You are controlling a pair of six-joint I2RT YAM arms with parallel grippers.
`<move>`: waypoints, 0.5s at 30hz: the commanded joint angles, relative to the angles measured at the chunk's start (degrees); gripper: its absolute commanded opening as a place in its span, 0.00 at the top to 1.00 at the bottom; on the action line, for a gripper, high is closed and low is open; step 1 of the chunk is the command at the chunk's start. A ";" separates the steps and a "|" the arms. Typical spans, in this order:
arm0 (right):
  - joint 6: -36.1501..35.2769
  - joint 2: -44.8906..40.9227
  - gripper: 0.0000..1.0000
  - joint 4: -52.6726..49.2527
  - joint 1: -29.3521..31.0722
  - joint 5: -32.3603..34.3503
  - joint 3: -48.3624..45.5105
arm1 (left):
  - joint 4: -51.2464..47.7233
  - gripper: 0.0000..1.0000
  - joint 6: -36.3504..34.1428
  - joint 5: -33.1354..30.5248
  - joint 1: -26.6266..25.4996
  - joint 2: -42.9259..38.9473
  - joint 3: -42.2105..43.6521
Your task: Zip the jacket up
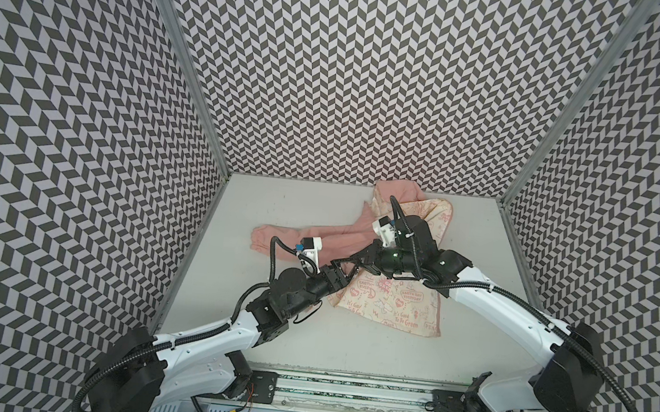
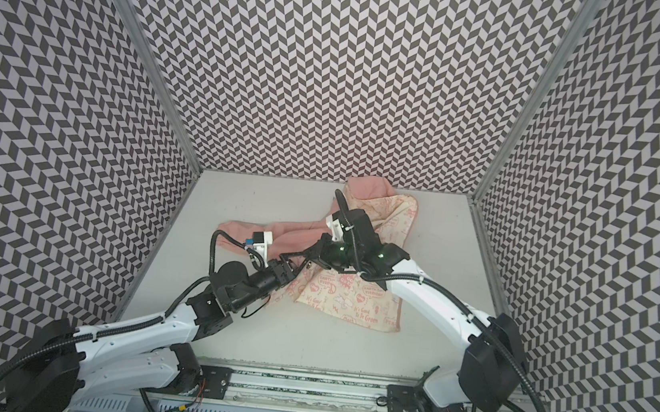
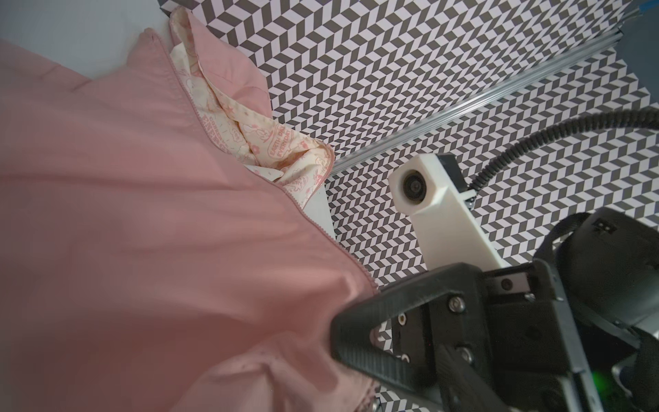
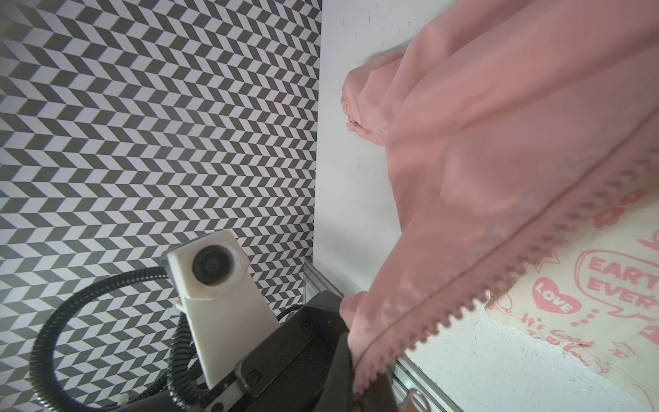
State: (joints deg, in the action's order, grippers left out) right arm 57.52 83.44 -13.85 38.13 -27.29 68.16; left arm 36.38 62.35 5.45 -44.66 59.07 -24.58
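A robotics lab cell: chevron-patterned walls (image 1: 375,74) on aluminium framing (image 1: 185,58) enclose a white tabletop (image 1: 277,210) with two robot arms (image 1: 206,334).

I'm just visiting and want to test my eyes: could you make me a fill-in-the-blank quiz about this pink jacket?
1. The jacket has a cream lining printed with "Earth Day ____".
2. A pink heart on that lining reads ____.
3. Its zipper teeth hang apart: the jacket is not yet ____ up.

Missing words: Everyday; Love; zipped.
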 commanded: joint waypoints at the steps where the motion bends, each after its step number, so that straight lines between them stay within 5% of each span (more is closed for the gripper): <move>1: 0.67 -1.80 1.00 1.52 -1.11 -1.20 0.76 | 0.62 0.38 -2.61 0.32 0.02 -2.01 -0.99; 15: 1.69 -2.20 1.00 2.95 -1.35 -1.83 0.01 | 0.91 0.62 -3.20 2.54 0.28 -2.45 -0.38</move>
State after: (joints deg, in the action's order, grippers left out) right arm 58.19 83.20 -13.74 36.84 -28.51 68.16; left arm 35.73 59.83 6.70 -44.66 56.05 -24.58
